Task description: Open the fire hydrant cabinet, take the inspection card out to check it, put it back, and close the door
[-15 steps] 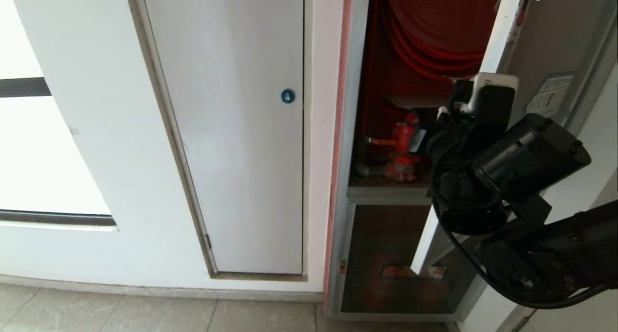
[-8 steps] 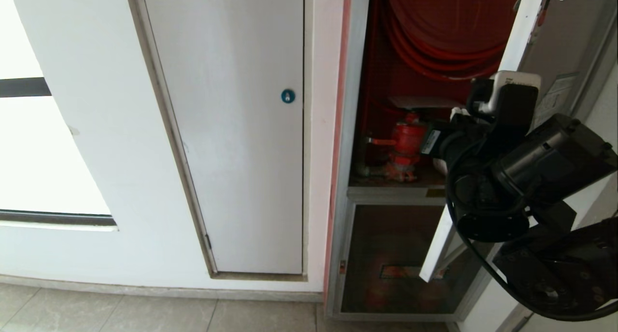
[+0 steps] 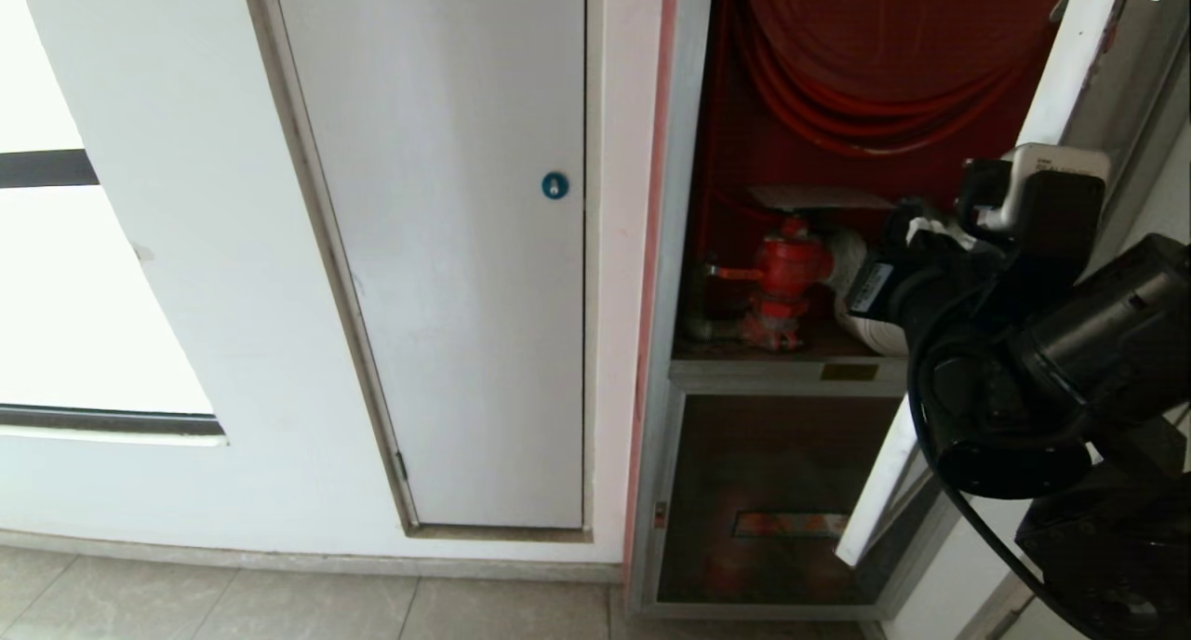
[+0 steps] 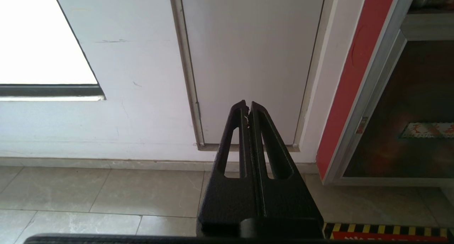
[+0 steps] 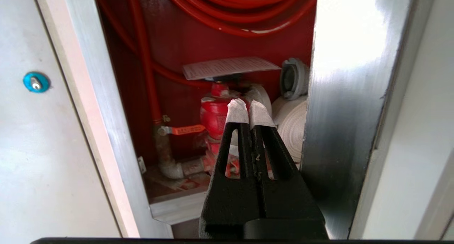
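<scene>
The fire hydrant cabinet [image 3: 682, 249] stands open, red inside, with a red hose reel [image 3: 865, 82] and a red valve [image 3: 786, 268]. The inspection card [image 3: 819, 196] lies flat on top of the valve, also seen in the right wrist view as the pale printed card [image 5: 230, 67]. The door [image 3: 1070, 73] is swung out to the right, edge-on. My right arm [image 3: 1023, 342] is in front of the door's edge. The right gripper [image 5: 249, 111] is shut and empty, beside the door's edge [image 5: 347, 95], pointing at the valve. My left gripper [image 4: 247, 105] is shut, parked low.
A white door with a blue lock [image 3: 555, 185] is left of the cabinet. A smaller dark glass panel [image 3: 763, 491] sits below the cabinet shelf. A white rolled hose [image 5: 292, 125] lies right of the valve. Grey floor tiles [image 3: 279, 603] run along the wall.
The door has swung further to the right and my right arm has moved right with it. More of the cabinet's inside shows, including the white hose.
</scene>
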Robot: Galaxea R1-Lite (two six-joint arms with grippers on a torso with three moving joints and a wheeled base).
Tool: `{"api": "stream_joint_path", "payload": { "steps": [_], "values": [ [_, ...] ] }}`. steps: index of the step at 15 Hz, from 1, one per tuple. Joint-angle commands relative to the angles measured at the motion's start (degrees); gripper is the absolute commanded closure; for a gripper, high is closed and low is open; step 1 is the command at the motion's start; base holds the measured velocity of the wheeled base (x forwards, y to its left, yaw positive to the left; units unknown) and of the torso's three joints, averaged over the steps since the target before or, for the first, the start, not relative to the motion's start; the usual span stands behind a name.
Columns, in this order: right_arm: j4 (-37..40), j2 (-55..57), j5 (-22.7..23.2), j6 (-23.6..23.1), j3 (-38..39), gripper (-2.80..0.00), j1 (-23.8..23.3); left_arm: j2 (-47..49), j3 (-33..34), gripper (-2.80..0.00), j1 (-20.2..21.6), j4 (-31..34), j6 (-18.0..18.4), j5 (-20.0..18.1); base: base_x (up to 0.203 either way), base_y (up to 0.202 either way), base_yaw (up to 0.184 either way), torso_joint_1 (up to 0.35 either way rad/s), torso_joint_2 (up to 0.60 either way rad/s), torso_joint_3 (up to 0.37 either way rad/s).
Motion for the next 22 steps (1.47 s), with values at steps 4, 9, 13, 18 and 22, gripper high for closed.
{"api": "stream_joint_path", "payload": {
  "steps": [4,9,13,18,22],
  "values": [
    [-0.42,-4.00,-0.98,-0.11,3.89,0.00,0.03,-0.01,0.18,0.00,0.02,-0.04,0.01,-0.04,0.000,0.000,0.000,0.000,0.00,0.000],
    [-0.42,-9.36,-1.07,-0.11,8.61,0.00,-0.03,-0.01,0.18,0.00,0.02,-0.04,0.01,0.04,0.000,0.000,0.000,0.000,0.00,0.000],
    [-0.37,-13.16,-1.05,-0.02,11.01,0.00,-0.04,-0.01,0.18,0.00,0.02,-0.03,0.01,0.03,0.000,0.000,0.000,0.000,0.00,0.000],
    [4.33,-18.06,-0.90,-0.06,11.54,0.00,-0.06,-0.01,0.18,0.00,0.02,-0.04,0.01,0.00,0.000,0.000,0.000,0.000,0.00,0.000],
    [4.59,-19.35,-0.98,-0.02,12.68,0.00,-0.06,-0.01,0.18,0.00,0.02,-0.04,0.09,0.04,0.000,0.000,0.000,0.000,0.00,0.000]
  ]
}}
